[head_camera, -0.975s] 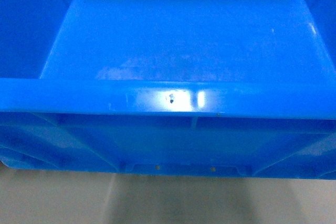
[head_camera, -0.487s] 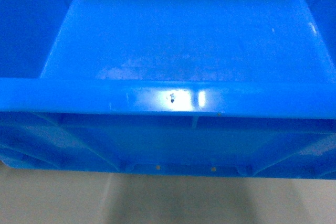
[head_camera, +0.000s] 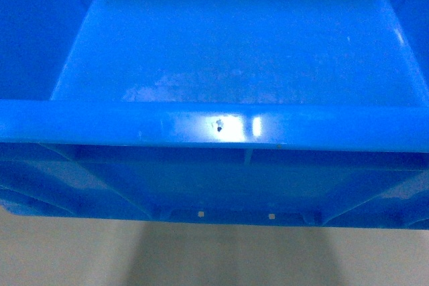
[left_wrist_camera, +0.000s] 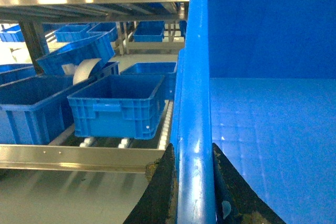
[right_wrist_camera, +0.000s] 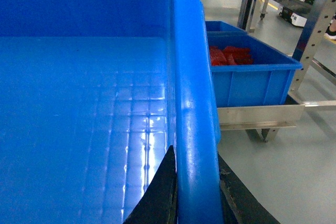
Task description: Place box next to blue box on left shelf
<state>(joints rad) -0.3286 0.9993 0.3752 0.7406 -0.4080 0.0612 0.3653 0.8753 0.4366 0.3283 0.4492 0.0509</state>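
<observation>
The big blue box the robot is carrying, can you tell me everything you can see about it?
The big bright-blue plastic crate is rectangular, shiny and empty. It has a thick rounded rim, ribbed outer walls and a smooth floor with a faint grid. It is held level above the grey floor. The left gripper pinches the rim on one side and the right gripper pinches the opposite rim, one finger inside and one outside.

No readable text, labels, brands or numbers in any view, plain blue box [head_camera: 228, 51] unmarked on rim and walls, crates on the shelf [left_wrist_camera: 79, 156] bearing no legible markings
</observation>
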